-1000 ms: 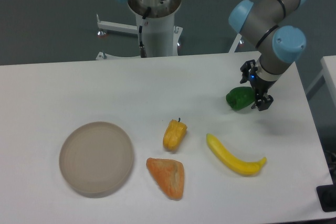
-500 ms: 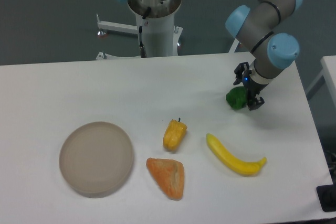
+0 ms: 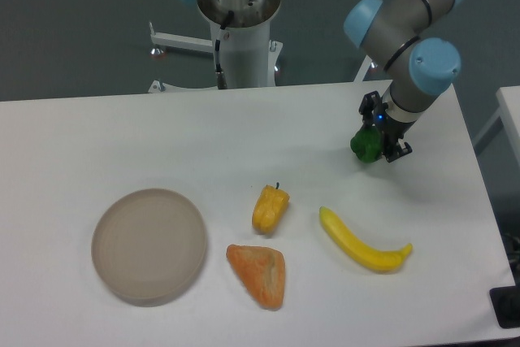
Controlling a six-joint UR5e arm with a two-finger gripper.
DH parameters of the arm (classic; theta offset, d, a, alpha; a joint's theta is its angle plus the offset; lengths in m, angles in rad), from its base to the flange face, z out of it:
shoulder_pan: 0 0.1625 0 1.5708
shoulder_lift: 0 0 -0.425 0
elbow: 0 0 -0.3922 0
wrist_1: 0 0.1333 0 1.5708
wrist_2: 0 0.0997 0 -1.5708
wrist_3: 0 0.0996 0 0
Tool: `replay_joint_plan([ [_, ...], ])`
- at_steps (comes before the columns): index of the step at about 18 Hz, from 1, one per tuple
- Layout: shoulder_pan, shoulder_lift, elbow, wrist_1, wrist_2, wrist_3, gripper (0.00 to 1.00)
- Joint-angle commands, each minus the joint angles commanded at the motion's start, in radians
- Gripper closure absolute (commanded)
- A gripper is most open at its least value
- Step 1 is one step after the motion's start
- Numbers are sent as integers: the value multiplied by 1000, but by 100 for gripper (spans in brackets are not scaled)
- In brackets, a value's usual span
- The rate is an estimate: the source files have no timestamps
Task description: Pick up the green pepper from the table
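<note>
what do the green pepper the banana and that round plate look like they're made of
Green pepper: probably plastic, going by its glossy dark-green skin and toy-like lumps. Banana: likely plastic too; its yellow is even and smooth, with a soft sheen. Round plate: matte beige-grey with faint concentric rings, so maybe ceramic or molded plastic; the view cannot settle which.
</note>
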State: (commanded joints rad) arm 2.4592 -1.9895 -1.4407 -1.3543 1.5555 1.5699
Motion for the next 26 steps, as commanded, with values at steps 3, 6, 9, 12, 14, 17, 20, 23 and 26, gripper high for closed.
replay_joint_plan([
  [3,-54,-21,112,-55,-40,-232,79],
  [6,-55,-20,147,-63,-61,-238,77],
  [9,-60,-25,155,-68,-45,-244,77],
  [12,-78,-51,180,-63,-28,-246,77],
  [14,-82,-58,181,-60,-12,-225,78],
  [17,-86,-60,186,-60,8,-123,78],
  [20,-85,-60,192,-65,8,-44,79],
  [23,-86,-63,191,-65,6,-42,79],
  [26,-85,-63,190,-66,8,-42,80],
])
